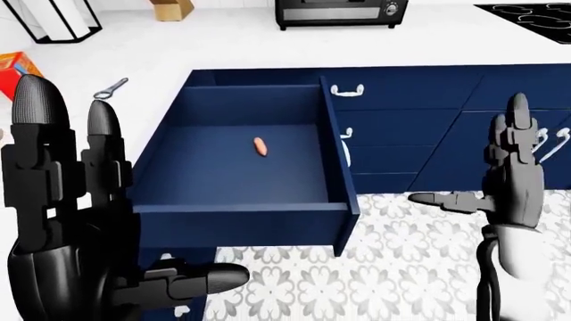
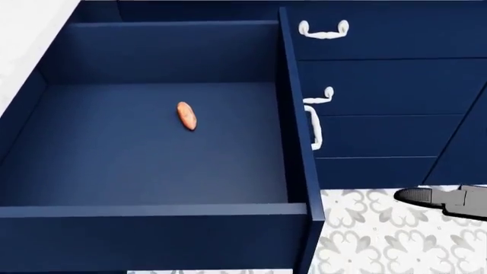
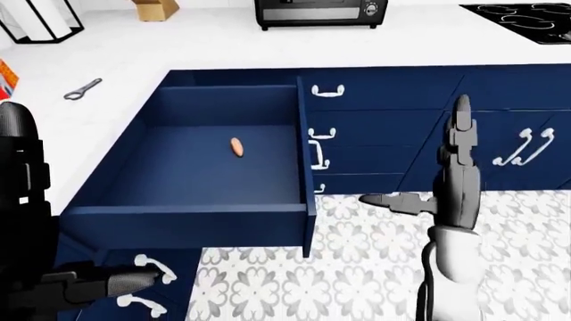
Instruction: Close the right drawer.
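The navy drawer (image 1: 241, 226) stands pulled far out from under the white counter (image 1: 134, 60). Its tall panel (image 2: 298, 142) with a white handle (image 2: 312, 128) is on the drawer's right side in the head view. A small orange item (image 2: 186, 116) lies on the drawer floor. My left hand (image 1: 116, 200) is open at the bottom left of the left-eye view, below and left of the drawer and apart from it. My right hand (image 3: 420, 160) is open, fingers upright, thumb (image 2: 426, 197) pointing left, to the right of the handled panel without touching it.
Closed navy drawers with white handles (image 1: 348, 89) run along the top right. Patterned floor tiles (image 1: 401, 267) lie below. On the counter are a metal opener (image 1: 110, 88), an orange box (image 1: 16, 67) and a toaster oven (image 1: 339, 10). A black cooktop (image 1: 527, 12) is at the top right.
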Motion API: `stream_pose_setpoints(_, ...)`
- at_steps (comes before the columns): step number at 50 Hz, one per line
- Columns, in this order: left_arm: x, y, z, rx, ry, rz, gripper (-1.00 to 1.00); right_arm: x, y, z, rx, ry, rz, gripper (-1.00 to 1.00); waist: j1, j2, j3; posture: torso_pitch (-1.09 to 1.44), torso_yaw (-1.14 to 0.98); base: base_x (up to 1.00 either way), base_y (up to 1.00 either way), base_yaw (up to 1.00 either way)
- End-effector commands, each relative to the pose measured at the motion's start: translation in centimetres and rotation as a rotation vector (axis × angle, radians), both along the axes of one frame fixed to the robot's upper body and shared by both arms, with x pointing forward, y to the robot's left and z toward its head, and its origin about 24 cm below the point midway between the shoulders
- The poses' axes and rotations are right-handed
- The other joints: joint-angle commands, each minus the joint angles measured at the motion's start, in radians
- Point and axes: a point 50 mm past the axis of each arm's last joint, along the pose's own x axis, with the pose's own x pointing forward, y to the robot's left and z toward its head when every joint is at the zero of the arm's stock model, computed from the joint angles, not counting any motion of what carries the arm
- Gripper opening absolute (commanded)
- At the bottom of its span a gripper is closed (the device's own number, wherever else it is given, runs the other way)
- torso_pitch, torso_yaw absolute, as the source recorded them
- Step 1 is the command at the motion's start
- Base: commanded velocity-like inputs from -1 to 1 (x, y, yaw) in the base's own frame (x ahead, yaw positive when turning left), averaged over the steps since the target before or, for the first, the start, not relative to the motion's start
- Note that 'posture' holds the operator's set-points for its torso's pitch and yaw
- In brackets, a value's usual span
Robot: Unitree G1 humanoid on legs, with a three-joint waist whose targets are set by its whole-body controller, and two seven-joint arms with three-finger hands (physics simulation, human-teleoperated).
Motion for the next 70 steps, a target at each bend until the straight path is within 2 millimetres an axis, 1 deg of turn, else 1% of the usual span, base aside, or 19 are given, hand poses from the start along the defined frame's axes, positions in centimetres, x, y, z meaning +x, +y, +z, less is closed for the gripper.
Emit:
stream_pose_setpoints(1, -0.6, -0.1, 0.8, 0.005, -0.060, -0.007, 1.00, 0.7, -0.1, 0.8, -0.037, -0.093, 0.003, 1.00, 0.001, -0.004, -0.013, 0.00, 0.00, 0.00, 0.00, 0.00)
stream_pose_setpoints(2, -0.6, -0.1, 0.8, 0.006, -0.060, -0.006, 1.00, 1.1, -0.2, 0.6, -0.035, -0.087, 0.002, 1.00, 0.000, -0.004, -0.014, 0.00, 0.00, 0.00, 0.00, 0.00)
stream_pose_setpoints(4, -0.6, -0.1, 0.8, 0.005, -0.061, -0.006, 1.00, 2.6, -0.5, -0.9, -0.034, -0.049, -0.004, 1.00, -0.001, -0.004, -0.016, 0.00, 0.00, 0.00, 0.00, 0.00)
stream_pose_setpoints(6, -0.6, -0.1, 0.8, 0.004, -0.060, -0.006, 1.00, 3.7, -0.7, -2.1, -0.023, -0.020, 0.000, 1.00, -0.002, -0.004, -0.019, 0.00, 0.00, 0.00, 0.00, 0.00)
stream_pose_setpoints(10, -0.6, -0.1, 0.8, 0.006, -0.060, -0.005, 1.00, 5.9, -1.0, -5.4, 0.003, 0.054, 0.011, 1.00, -0.003, -0.005, -0.024, 0.00, 0.00, 0.00, 0.00, 0.00)
stream_pose_setpoints(12, -0.6, 0.0, 0.8, 0.004, -0.061, -0.005, 1.00, 6.3, -0.8, -6.3, 0.006, 0.078, 0.018, 1.00, -0.003, -0.005, -0.027, 0.00, 0.00, 0.00, 0.00, 0.00)
stream_pose_setpoints(13, -0.6, 0.0, 0.9, 0.003, -0.060, -0.004, 1.00, 6.7, -0.7, -7.4, 0.007, 0.104, 0.022, 1.00, -0.002, -0.006, -0.029, 0.00, 0.00, 0.00, 0.00, 0.00)
stream_pose_setpoints(16, -0.6, 0.0, 0.8, 0.004, -0.060, -0.005, 1.00, 7.3, -0.3, -8.7, 0.008, 0.134, 0.031, 1.00, 0.000, -0.005, -0.031, 0.00, 0.00, 0.00, 0.00, 0.00)
stream_pose_setpoints(22, -0.6, 0.0, 0.9, 0.004, -0.060, -0.005, 1.00, 8.0, 0.4, -10.5, 0.008, 0.201, 0.054, 1.00, 0.003, -0.003, -0.034, 0.00, 0.00, 0.00, 0.00, 0.00)
stream_pose_setpoints(29, -0.6, 0.0, 0.9, 0.003, -0.061, -0.005, 1.00, 8.5, 1.6, -10.5, 0.008, 0.220, 0.128, 1.00, 0.007, -0.006, -0.033, 0.00, 0.00, 0.00, 0.00, 0.00)
stream_pose_setpoints(33, -0.6, 0.0, 0.9, 0.002, -0.061, -0.005, 1.00, 8.6, 2.4, -11.1, -0.014, 0.261, 0.176, 1.00, 0.009, -0.008, -0.030, 0.00, 0.00, 0.00, 0.00, 0.00)
stream_pose_setpoints(38, -0.6, 0.0, 0.9, 0.001, -0.060, -0.006, 1.00, 8.9, 3.1, -11.2, -0.028, 0.276, 0.205, 1.00, 0.014, -0.012, -0.026, 0.00, 0.00, 0.00, 0.00, 0.00)
stream_pose_setpoints(47, -0.6, 0.0, 0.9, 0.001, -0.060, -0.007, 1.00, 9.1, 4.5, -12.1, -0.061, 0.342, 0.297, 1.00, 0.018, -0.016, -0.021, 0.00, 0.00, 0.00, 0.00, 0.00)
stream_pose_setpoints(61, -0.6, 0.0, 0.9, 0.001, -0.059, -0.006, 1.00, 10.1, 5.9, -11.4, -0.099, 0.355, 0.353, 1.00, 0.018, -0.018, -0.022, 0.00, 0.00, 0.00, 0.00, 0.00)
stream_pose_setpoints(70, -0.6, 0.0, 0.9, 0.001, -0.059, -0.007, 1.00, 10.8, 7.3, -10.7, -0.127, 0.352, 0.393, 1.00, 0.016, -0.016, -0.024, 0.00, 0.00, 0.00, 0.00, 0.00)
